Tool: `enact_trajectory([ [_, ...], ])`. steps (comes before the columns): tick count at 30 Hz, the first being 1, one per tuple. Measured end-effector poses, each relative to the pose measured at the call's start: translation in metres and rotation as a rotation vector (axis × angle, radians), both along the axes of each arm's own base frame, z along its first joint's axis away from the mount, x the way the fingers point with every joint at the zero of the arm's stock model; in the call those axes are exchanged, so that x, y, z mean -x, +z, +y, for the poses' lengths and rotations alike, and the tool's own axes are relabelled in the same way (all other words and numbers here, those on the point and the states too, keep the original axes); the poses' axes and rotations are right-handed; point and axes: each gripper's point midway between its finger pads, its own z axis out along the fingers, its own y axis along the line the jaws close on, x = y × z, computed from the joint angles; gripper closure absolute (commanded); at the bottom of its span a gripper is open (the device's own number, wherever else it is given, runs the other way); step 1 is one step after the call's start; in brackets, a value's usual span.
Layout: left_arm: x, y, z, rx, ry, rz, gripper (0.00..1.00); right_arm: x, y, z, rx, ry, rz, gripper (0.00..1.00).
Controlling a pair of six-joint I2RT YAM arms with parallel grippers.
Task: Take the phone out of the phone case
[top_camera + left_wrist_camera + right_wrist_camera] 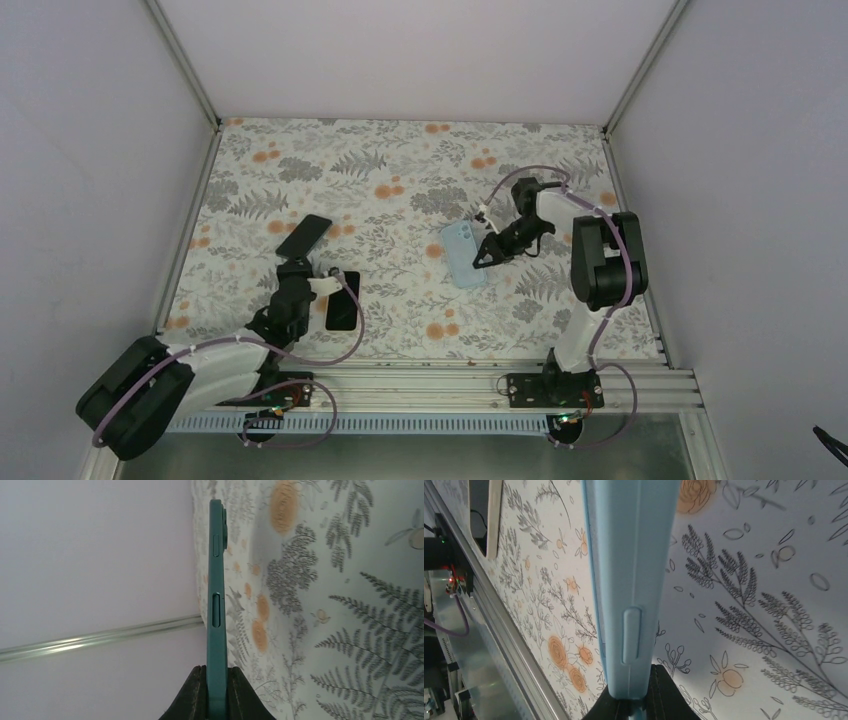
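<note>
My left gripper point(297, 262) is shut on the lower end of a dark teal phone point(304, 235) and holds it raised above the left side of the table. In the left wrist view the phone point(216, 595) stands edge-on between my gripper point(217, 692) fingers, side buttons showing. My right gripper point(484, 257) is shut on the edge of a light blue phone case point(462, 254), right of centre, low over the table. The case point(634, 565) fills the right wrist view above the gripper point(644, 700). Phone and case are far apart.
A flat black rectangular object point(342, 300) lies on the floral tablecloth beside my left wrist; it also shows at the top left of the right wrist view point(481, 510). The metal rail point(450, 385) runs along the near edge. Enclosure walls stand on three sides.
</note>
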Motion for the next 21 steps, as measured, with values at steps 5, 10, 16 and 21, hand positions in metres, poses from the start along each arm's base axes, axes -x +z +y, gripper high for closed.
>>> enact_trajectory([
  [5, 0.000, -0.012, 0.000, -0.025, 0.003, 0.036, 0.79, 0.007, -0.007, 0.001, 0.005, 0.003, 0.015, 0.84],
  [10, -0.001, -0.011, -0.001, -0.019, -0.001, 0.033, 0.27, 0.001, -0.009, 0.000, 0.021, -0.017, 0.002, 0.65],
  [16, 0.006, -0.001, -0.007, 0.056, -0.051, 0.031, 0.06, -0.005, -0.013, -0.006, 0.053, -0.038, -0.005, 0.45],
  [21, 0.007, 0.001, -0.022, 0.119, -0.102, 0.134, 0.00, -0.031, -0.007, -0.018, 0.151, -0.032, -0.105, 0.33],
])
